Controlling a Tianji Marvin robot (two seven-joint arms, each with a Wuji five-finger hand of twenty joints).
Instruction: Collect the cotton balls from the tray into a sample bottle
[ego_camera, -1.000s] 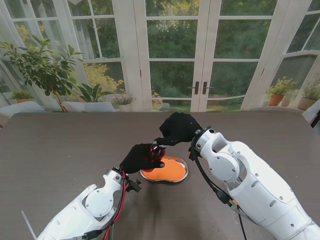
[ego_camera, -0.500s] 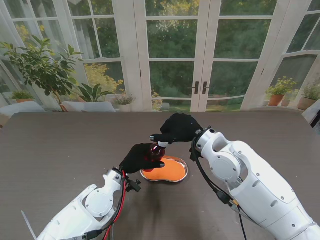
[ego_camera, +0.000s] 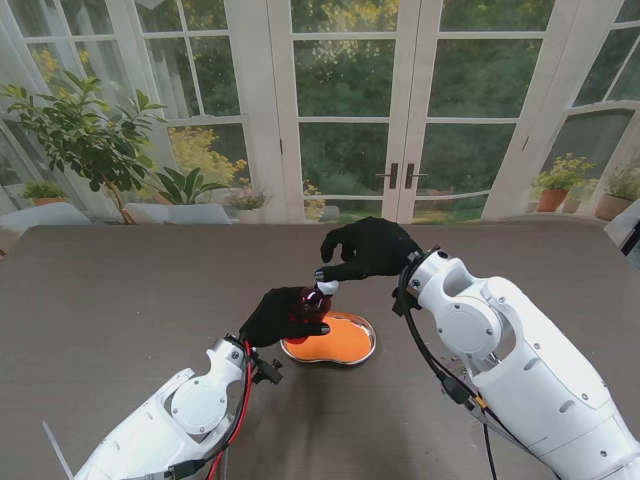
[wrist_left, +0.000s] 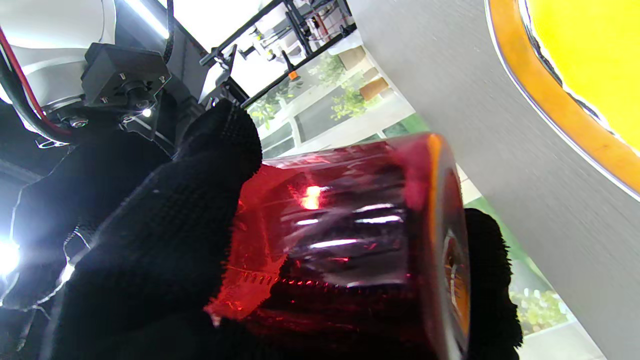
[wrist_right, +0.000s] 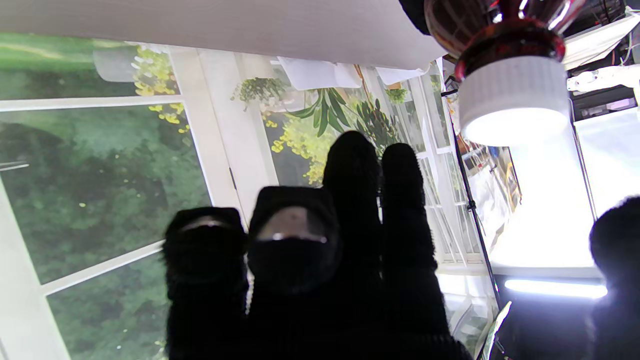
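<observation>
Left side of the stand view first: left hand (ego_camera: 281, 317) in its black glove, wrapped tight around a dark red sample bottle (ego_camera: 308, 303) and holding it up off the table (ego_camera: 120, 290), right at the near-left edge of the tray (ego_camera: 362, 345). Hard to get much from that view beyond a red blob with a bit of white on top.

Way more detail from the left wrist view: bottle (wrist_left: 350, 235) is see-through red glass with ribbing, gloved fingers (wrist_left: 165, 235) clamped on one side and another black fingertip poking out past its base. Tray rim (wrist_left: 550, 120) in there too, shiny metal with an orange edge, looking yellow inside. Can't make out any cotton balls in any view, too small or hidden.

Middle of the stand view: kidney-shaped tray, orange inside, sitting on the dark table just beside the left hand.

Over to the right: right hand (ego_camera: 368, 248) hovering farther from me than the bottle, fingers spread and holding nothing, one fingertip close to the bottle's top. Not clear from there whether touching. Right wrist view sorts that out a bit: white ribbed cap (wrist_right: 515, 97) on the bottle neck, sitting clear of the fingers (wrist_right: 350, 210), which are loosely apart with nothing between them.
</observation>
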